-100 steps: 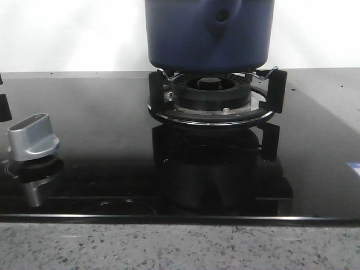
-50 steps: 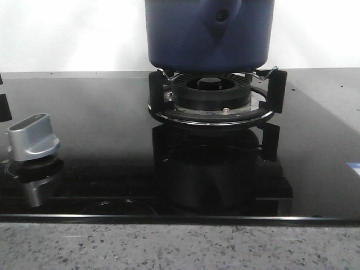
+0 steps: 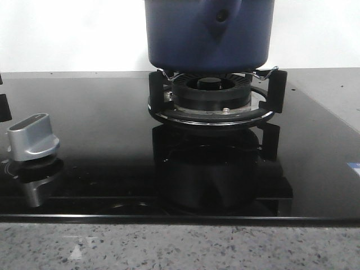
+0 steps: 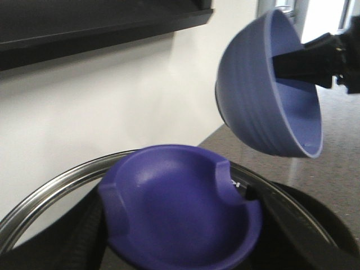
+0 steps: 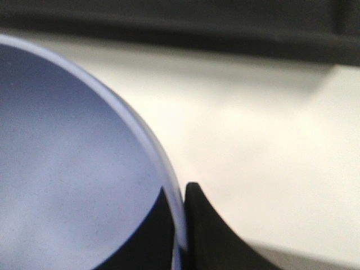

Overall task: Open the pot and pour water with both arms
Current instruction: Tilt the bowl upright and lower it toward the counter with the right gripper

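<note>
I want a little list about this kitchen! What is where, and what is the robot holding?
pot: dark blue, on the gas burner
stove top: shiny black glass
knob: silver, at the stove's left side
lid: purple knob, metal rim, close under the left wrist camera; grip hidden
bowl: blue, tipped on its side in the air, right gripper clamped on its rim
water: none visible

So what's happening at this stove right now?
The dark-blue pot sits on the gas burner. In the left wrist view, a glass lid with a blue knob fills the foreground, seemingly held by the left arm, though its pincer is hidden. A tilted blue bowl is held up beside it by the right pincer, apparently for pouring.
</note>
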Robot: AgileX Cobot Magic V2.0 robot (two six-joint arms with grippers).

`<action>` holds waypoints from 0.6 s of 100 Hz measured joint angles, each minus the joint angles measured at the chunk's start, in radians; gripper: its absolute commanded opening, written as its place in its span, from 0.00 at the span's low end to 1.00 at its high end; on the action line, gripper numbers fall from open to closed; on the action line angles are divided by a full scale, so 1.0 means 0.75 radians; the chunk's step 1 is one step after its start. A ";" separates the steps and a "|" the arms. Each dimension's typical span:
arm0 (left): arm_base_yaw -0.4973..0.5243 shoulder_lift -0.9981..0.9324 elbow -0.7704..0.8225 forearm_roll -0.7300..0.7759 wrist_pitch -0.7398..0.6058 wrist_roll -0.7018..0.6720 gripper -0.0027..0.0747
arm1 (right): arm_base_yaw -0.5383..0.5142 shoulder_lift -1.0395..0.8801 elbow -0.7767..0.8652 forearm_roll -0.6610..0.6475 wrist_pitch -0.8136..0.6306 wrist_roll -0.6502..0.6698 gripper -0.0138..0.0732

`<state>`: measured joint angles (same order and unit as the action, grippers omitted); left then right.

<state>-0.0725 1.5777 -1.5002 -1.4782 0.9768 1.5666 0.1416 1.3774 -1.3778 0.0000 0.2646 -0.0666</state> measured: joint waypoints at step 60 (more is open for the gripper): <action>-0.339 0.062 0.000 -0.017 -0.168 0.043 0.35 | -0.606 0.036 0.067 0.065 1.057 0.043 0.10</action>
<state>-0.3270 1.6243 -1.5002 -1.4911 0.8510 1.5986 -0.3130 1.4043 -1.3275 0.0488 1.0573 -0.0346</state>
